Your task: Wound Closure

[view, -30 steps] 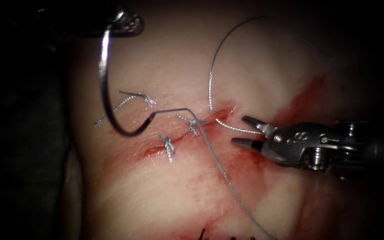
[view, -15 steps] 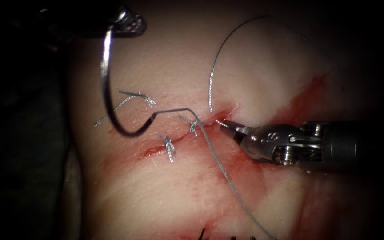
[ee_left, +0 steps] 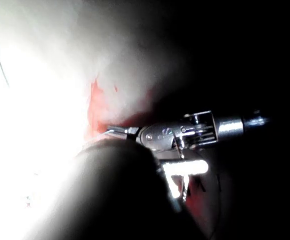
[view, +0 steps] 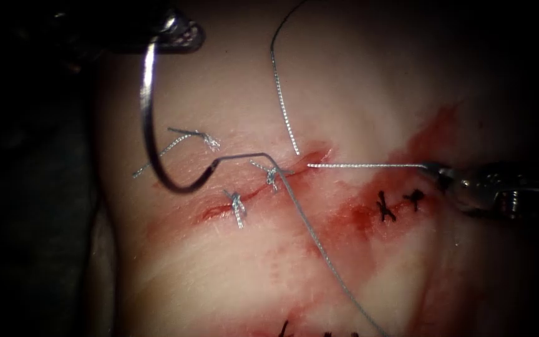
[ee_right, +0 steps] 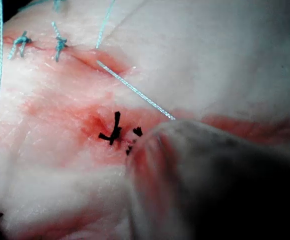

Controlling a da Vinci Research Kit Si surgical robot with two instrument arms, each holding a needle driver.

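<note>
At the top left of the endoscope view, my left tool (view: 179, 34) is shut on one end of the curved needle (view: 148, 125). The needle hangs outside the tissue (view: 219, 274), left of the cut (view: 254, 193). From its lower end the thread (view: 319, 249) crosses the cut and runs toward the front. My right tool (view: 435, 168) is shut on another thread strand (view: 369, 165), stretched taut from the cut's right end. That strand (ee_right: 135, 90) also shows in the right wrist view. A further strand (view: 282, 100) rises from the cut.
Two tied stitches (view: 237, 207) with short cut ends sit along the cut. Black tied stitches (view: 385, 207) lie in the red fluid (view: 350, 218) right of the cut. In the left wrist view a tool (ee_left: 179, 134) lies beside red-stained tissue.
My right tool went from open to shut on the thread at the cut's right end, then drew right, pulling the strand taut. The upper loop straightened. Left tool and needle stayed still.
</note>
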